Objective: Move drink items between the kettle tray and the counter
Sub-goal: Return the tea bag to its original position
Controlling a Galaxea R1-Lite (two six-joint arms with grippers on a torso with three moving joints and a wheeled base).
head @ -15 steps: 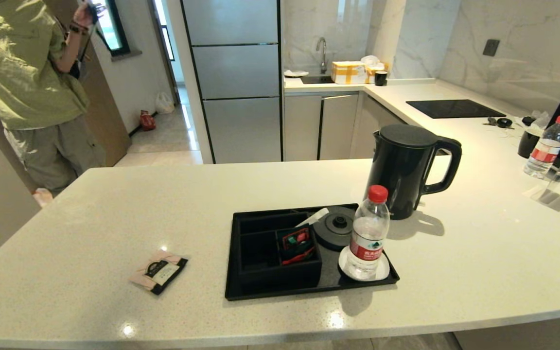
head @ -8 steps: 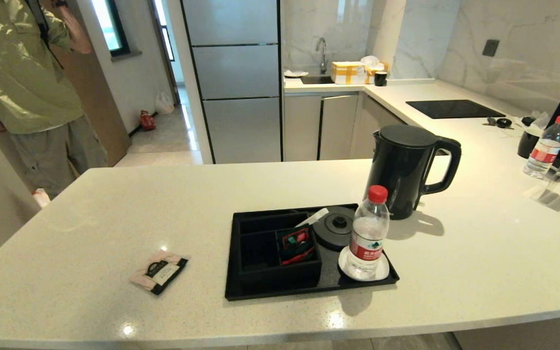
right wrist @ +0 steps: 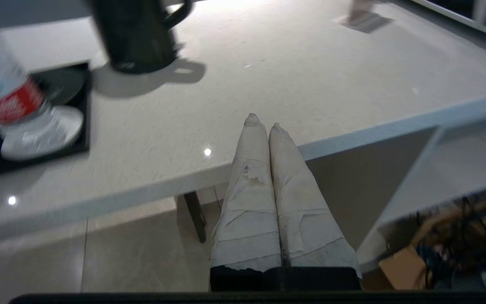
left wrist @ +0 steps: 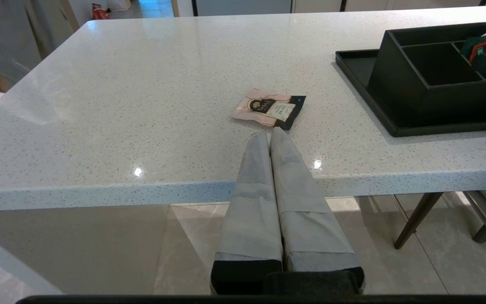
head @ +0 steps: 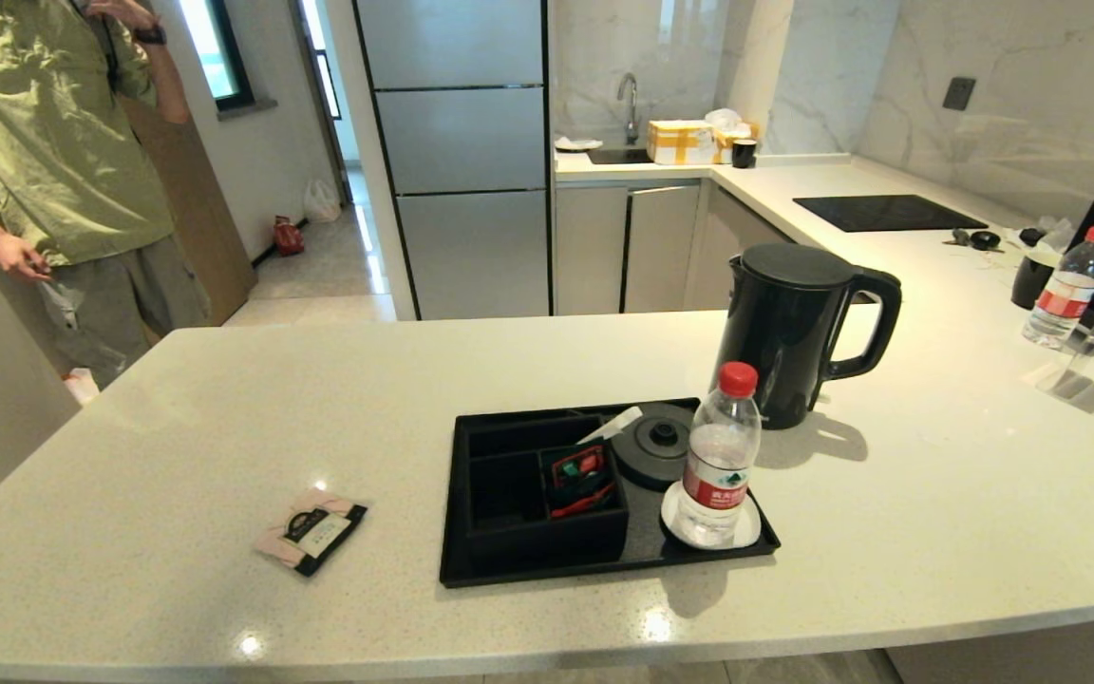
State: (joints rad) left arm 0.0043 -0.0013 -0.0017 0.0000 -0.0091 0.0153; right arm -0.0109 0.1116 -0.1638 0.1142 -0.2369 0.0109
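Observation:
The black kettle tray (head: 499, 570) lies on the off-white counter (head: 936, 494). A red-capped water bottle (head: 720, 458) stands on the tray's white coaster (head: 745, 533), beside the bare round kettle base (head: 658, 444). The matte-black kettle (head: 789, 328) stands on the counter just behind the tray. A pink-and-black sachet (head: 311, 531) lies flat on the counter left of the tray. My left gripper (left wrist: 268, 134) is shut and empty, held low at the counter's front edge, pointing at the sachet (left wrist: 269, 108). My right gripper (right wrist: 263, 121) is shut and empty at the front edge, right of the bottle (right wrist: 4, 90).
Red-and-green packets (head: 580, 480) sit in a tray compartment. A second bottle (head: 1066, 285) and a black cup stand at the far right near a black appliance. A black glass hob (head: 887, 212) is set into the back counter. A person in green (head: 48, 142) stands beyond the counter's left end.
The person at the left has shifted, lowering an arm, and my right gripper has moved. My left arm, the tray, kettle, bottle and sachet have stayed where they were.

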